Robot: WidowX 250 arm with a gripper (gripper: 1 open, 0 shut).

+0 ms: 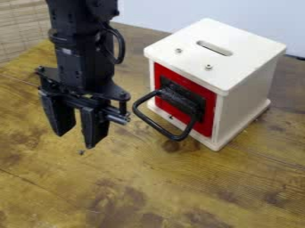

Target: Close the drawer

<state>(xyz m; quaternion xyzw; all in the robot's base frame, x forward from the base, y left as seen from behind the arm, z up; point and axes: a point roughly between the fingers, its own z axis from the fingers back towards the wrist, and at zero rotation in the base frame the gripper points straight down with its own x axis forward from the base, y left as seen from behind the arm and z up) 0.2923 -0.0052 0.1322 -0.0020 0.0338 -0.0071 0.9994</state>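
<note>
One black robot hand (pixel 78 134), fingers apart; beside the red drawer (pixel 176 100) with black loop handle (pixel 166 131), white box (pixel 226 67), wooden bench (pixel 137 191) beneath

one white box (pixel 234 58) is standing on one wooden table (pixel 131 187), one slot (pixel 215 48) and two screws are showing in its top, one red-fronted drawer (pixel 205 126) is facing out, and one black loop handle (pixel 177 136) is sticking out.
</note>
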